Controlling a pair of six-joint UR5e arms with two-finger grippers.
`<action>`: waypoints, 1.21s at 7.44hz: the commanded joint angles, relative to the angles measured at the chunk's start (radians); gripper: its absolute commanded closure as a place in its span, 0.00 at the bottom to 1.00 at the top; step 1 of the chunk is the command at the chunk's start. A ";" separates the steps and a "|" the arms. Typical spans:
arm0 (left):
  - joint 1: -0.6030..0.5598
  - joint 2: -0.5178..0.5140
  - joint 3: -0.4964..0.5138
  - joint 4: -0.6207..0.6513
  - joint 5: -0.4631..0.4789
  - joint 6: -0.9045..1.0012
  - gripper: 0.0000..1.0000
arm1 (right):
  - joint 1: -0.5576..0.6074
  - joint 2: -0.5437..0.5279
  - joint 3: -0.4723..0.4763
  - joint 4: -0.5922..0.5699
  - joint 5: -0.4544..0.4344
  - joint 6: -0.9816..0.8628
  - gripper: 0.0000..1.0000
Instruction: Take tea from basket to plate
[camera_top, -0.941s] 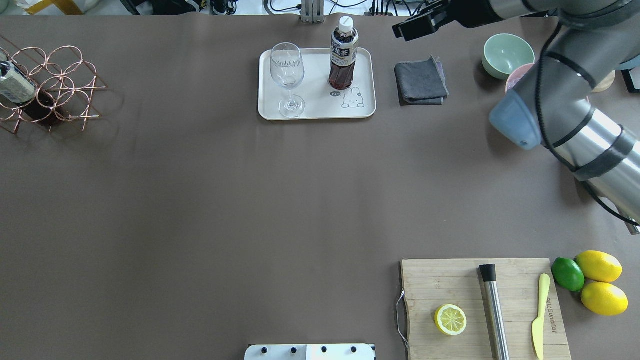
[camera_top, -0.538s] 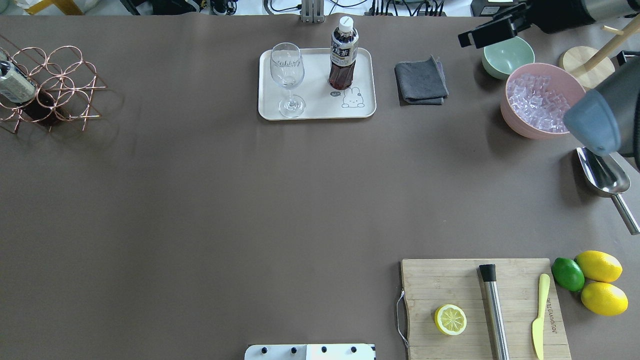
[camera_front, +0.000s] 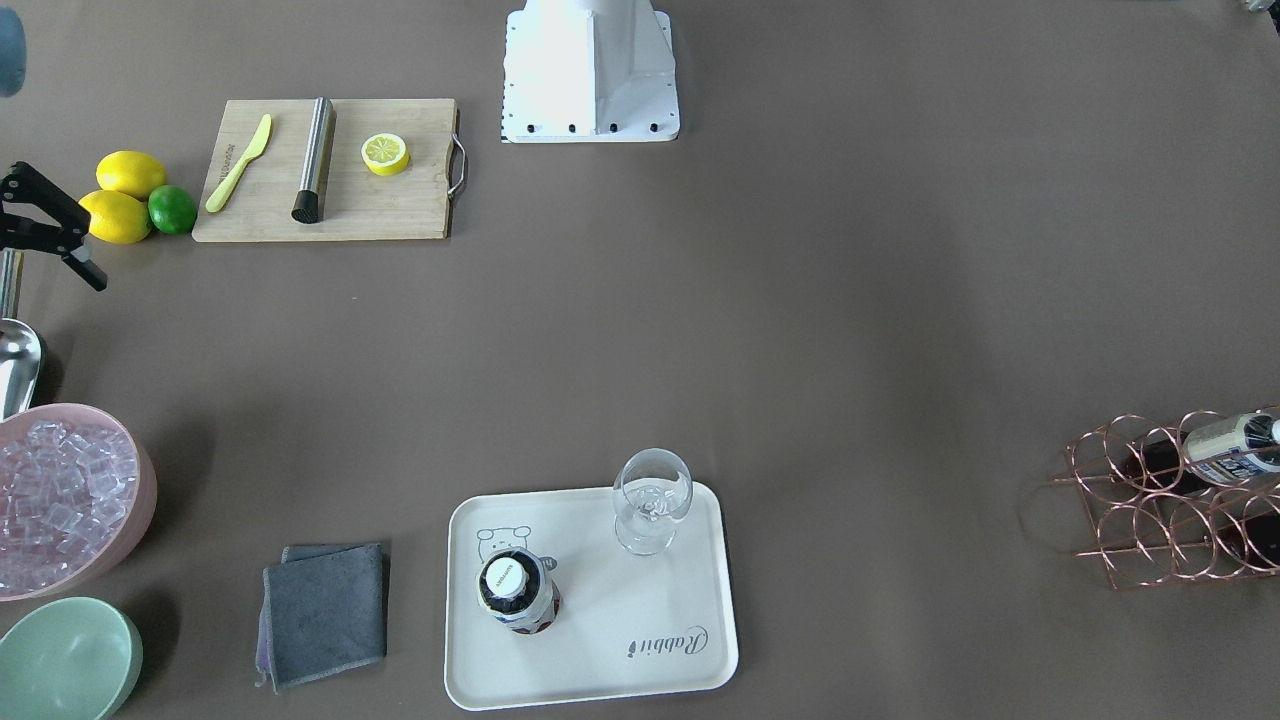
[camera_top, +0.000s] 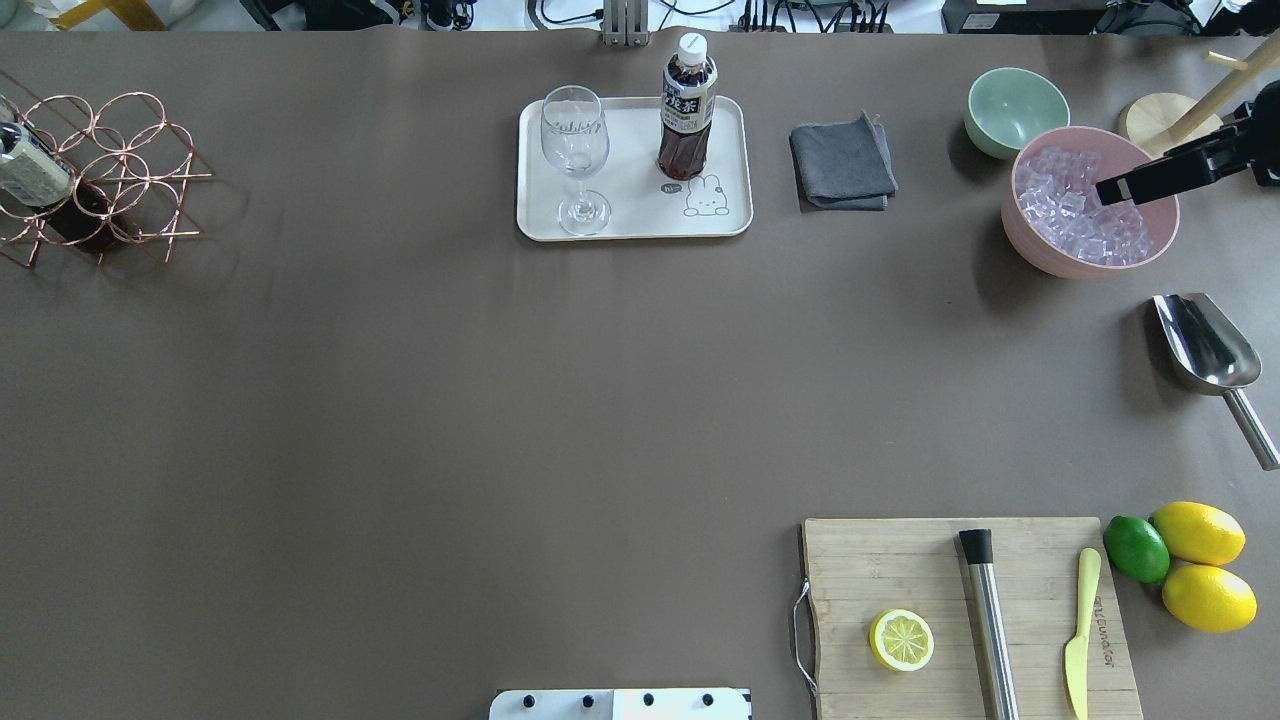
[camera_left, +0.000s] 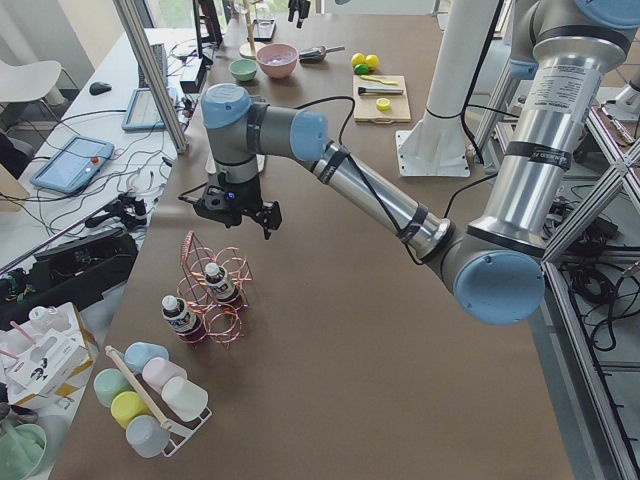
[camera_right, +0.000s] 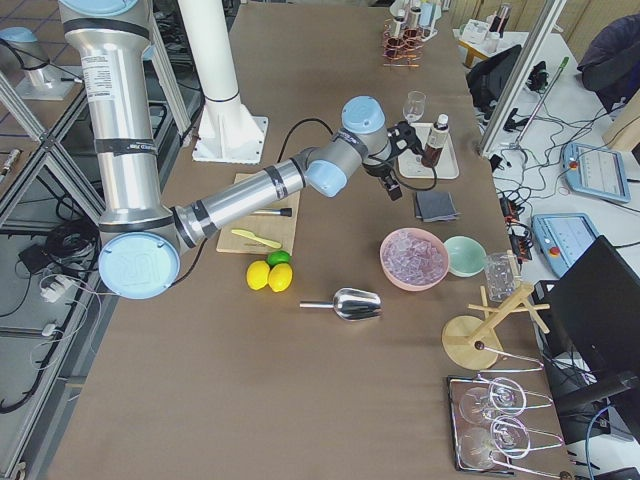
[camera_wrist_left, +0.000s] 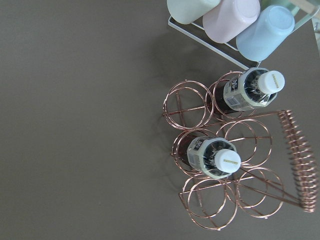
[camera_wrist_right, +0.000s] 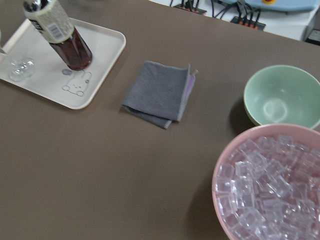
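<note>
One tea bottle (camera_top: 686, 110) stands upright on the cream plate (camera_top: 640, 215) next to a wine glass (camera_top: 573, 150); it also shows in the front view (camera_front: 515, 592) and the right wrist view (camera_wrist_right: 60, 32). Two more tea bottles (camera_wrist_left: 212, 155) lie in rings of the copper wire basket (camera_top: 110, 170) at the far left. My right gripper (camera_top: 1105, 188) is open and empty, above the pink bowl's rim, well right of the plate. My left gripper (camera_left: 235, 205) hovers above the basket; it is open.
A grey cloth (camera_top: 842, 163), a green bowl (camera_top: 1015, 108) and a pink bowl of ice (camera_top: 1085, 205) sit right of the plate. A metal scoop (camera_top: 1205, 345), a cutting board (camera_top: 965, 615) with half a lemon, and whole citrus (camera_top: 1195, 560) lie front right.
My right arm has swung away to the right, from beside the plate to over the pink ice bowl. The tea bottle on the plate has stayed put.
</note>
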 joint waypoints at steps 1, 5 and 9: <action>-0.003 0.152 -0.058 -0.002 0.001 0.355 0.02 | 0.065 -0.030 0.007 -0.286 -0.003 -0.065 0.00; -0.044 0.369 -0.015 -0.203 0.005 0.767 0.02 | 0.245 -0.181 -0.075 -0.311 0.001 -0.352 0.00; -0.041 0.379 0.085 -0.328 0.010 0.780 0.02 | 0.319 -0.077 -0.193 -0.610 -0.005 -0.467 0.00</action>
